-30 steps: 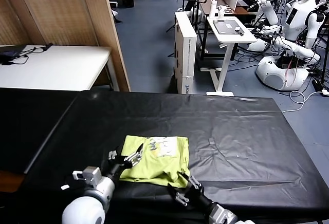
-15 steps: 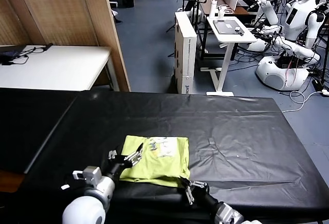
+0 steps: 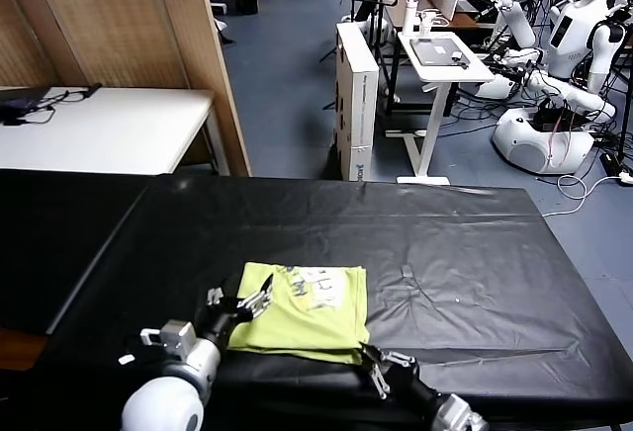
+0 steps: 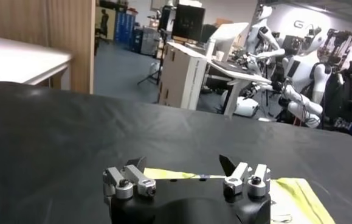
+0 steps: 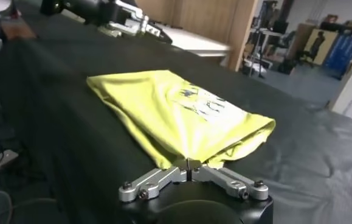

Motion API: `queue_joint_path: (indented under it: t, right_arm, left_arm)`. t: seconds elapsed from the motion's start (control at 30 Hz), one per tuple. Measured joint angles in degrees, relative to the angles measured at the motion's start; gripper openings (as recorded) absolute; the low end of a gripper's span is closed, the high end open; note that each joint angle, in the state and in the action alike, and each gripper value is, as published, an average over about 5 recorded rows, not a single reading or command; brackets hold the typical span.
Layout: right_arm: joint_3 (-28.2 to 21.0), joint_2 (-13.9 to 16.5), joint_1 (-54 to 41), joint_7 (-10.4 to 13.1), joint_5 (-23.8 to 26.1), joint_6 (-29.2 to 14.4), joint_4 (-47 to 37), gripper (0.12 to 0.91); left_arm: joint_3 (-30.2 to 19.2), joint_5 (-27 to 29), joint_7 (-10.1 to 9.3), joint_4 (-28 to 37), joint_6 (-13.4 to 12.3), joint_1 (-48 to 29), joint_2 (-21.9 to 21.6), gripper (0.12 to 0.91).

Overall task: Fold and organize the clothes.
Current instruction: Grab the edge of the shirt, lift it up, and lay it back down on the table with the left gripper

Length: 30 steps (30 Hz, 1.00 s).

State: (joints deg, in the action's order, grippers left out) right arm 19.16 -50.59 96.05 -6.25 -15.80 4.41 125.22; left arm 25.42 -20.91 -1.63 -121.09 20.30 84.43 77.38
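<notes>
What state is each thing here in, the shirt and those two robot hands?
T-shirt: folded into a flat packet on the black table, print facing up, its near right corner pinched.
Right gripper: jaws shut on the T-shirt's corner, at the table's near edge.
Left gripper: jaws open, holding nothing, at the T-shirt's left edge.

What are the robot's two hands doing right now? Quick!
Left tool: open, holding nothing, at the T-shirt's left edge.
Right tool: closed, pinching the T-shirt's near right corner.
</notes>
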Motion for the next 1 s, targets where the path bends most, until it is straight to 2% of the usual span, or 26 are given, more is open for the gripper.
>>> queue_joint_path:
  t: [0.17, 0.27, 0.37, 0.47, 0.67, 0.9, 1.0]
  right_arm:
    - [6.24, -1.88, 1.62, 3.68, -8.12, 0.44, 2.27, 0.77]
    - [9.39, -2.95, 1.7, 5.16, -12.62, 1.46, 3.34, 0.88]
    - [11.84, -3.28, 1.63, 5.76, -15.66, 2.11, 4.23, 0.903]
    - [13.48, -3.35, 1.41, 5.89, -16.83, 2.27, 4.54, 0.906]
    - [14.46, -3.82, 1.79, 5.8, -17.15, 2.29, 5.06, 0.907]
    - [14.68, -4.08, 1.64, 5.8, -16.91, 2.32, 5.1, 0.907]
    - [14.43, -4.2, 1.44, 5.81, -16.58, 2.34, 4.84, 0.907]
  left_arm:
    - [0.0, 0.7, -0.25, 2.21, -4.67, 0.78, 1.28, 0.907]
    - [0.01, 0.81, -0.22, 3.89, -7.59, 1.64, 2.26, 0.907]
    - [0.23, 0.39, -0.13, 5.47, -9.81, 2.52, 3.11, 0.907]
    - [0.81, -0.79, -0.05, 6.77, -10.87, 3.29, 3.66, 0.907]
    - [1.87, -2.9, 0.03, 8.43, -11.77, 4.04, 4.45, 0.907]
    - [2.08, -4.18, 0.34, 8.49, -11.57, 4.37, 4.64, 0.903]
    - [1.93, -4.41, 0.58, 8.31, -11.3, 4.5, 4.83, 0.819]
